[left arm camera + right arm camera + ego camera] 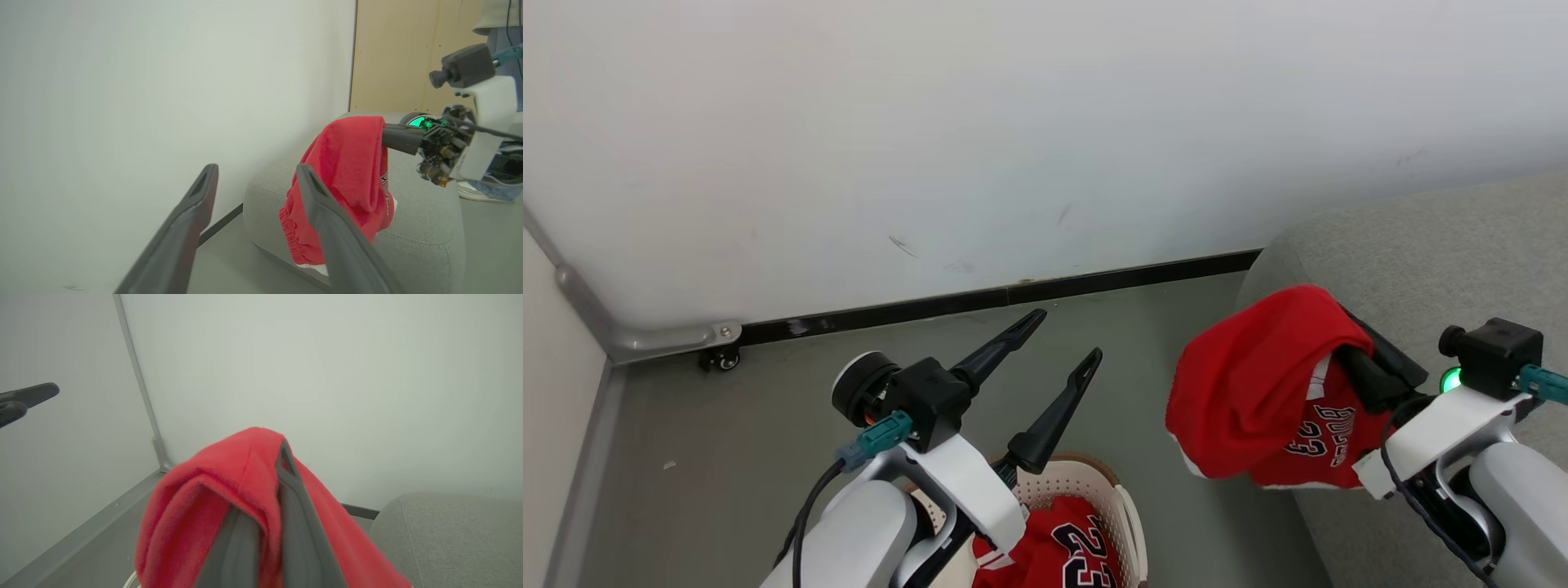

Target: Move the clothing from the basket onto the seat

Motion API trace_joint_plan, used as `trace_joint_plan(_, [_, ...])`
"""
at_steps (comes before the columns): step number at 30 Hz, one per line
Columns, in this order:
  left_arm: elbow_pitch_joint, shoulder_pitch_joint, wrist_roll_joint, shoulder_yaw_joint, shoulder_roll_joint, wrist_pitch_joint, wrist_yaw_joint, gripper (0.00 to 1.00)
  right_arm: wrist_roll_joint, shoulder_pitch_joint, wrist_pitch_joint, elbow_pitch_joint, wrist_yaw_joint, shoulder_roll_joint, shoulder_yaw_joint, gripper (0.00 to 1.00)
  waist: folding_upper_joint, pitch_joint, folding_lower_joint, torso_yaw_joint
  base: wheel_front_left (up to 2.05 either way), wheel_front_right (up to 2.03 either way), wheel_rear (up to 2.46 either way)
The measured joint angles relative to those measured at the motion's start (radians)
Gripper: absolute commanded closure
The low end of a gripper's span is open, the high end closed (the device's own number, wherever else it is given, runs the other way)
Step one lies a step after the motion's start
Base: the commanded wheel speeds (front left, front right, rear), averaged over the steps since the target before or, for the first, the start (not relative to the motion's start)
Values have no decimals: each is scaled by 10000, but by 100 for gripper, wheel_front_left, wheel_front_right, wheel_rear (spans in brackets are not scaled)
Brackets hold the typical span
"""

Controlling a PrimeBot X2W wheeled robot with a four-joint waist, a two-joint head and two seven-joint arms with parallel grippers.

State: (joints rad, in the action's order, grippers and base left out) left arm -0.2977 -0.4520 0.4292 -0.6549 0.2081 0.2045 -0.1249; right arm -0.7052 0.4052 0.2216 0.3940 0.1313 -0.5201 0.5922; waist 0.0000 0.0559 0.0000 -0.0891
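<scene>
My right gripper [1356,335] is shut on a red piece of clothing [1258,384] with a black 23. It hangs in the air just over the rounded front edge of the light-grey seat [1437,245]. In the right wrist view the red fabric [220,490] drapes over the left finger. My left gripper [1062,339] stands open with nothing in it, above the cream basket [1123,498], where another red 23 jersey [1070,543] lies. The left wrist view shows the hanging clothing [347,171], the right gripper [402,139] and the seat [425,228].
A white wall with a black baseboard [1013,292] runs close behind. A metal rail with a small caster [719,358] sits in the left corner. Grey floor [768,425] lies between wall and basket. A wooden panel [392,53] and a person's shoe [476,192] stand beyond the seat.
</scene>
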Motion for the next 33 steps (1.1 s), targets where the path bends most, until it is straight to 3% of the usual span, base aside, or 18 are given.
trace_joint_plan(18, [487, -1, 449, -1488, -171, 174, 0, 0, 293, -873, 73, 90, 0, -253, -1243, 100, 0, -65, -1, -887, 0, 0, 0])
trace_joint_plan(33, [690, -2, 713, -2130, -71, 265, 0, 0, 568, -1191, 75, -107, -4, -263, -1923, 100, 0, -202, 0, -1741, 0, 0, 0])
